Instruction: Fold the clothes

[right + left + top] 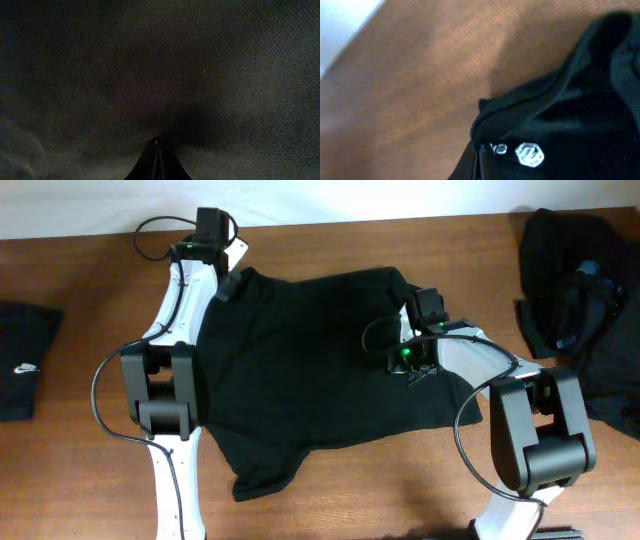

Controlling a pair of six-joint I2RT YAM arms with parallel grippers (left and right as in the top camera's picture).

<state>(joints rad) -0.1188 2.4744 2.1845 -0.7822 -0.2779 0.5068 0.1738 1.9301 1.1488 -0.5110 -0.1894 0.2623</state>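
Desk (pixel 400 480): brown wood grain, filling most of the overhead view; a pale strip runs along the top edge of the frame.
Black T-shirt (pixel 310 360): spread flat in the centre of the frame, short sleeves toward the left, hem toward the right and slightly askew.
Left claw (pixel 226 284): at the shirt's upper-left corner, jaws brought together on the cloth edge. In the left wrist view the fabric rises in a bunched fold around the tips at the lower middle of the frame.
White logo (pixel 529 154): a small hexagonal mark with a few letters beside it, printed on the black cloth just right of the left claw's tips.
Right claw (pixel 157 147): tips closed to a thin line at the bottom centre of the right wrist view, set against black mesh-textured cloth that fills the frame. Whether a fold is pinched between them cannot be told.
Right arm (pixel 530 430): enters from the lower right and lies over the shirt's right side.
Folded black garment (pixel 22 360): at the left edge of the frame, a small white mark on it, well apart from the shirt.
Heap of black clothes (pixel 585 300): crumpled at the upper right, apart from the shirt.
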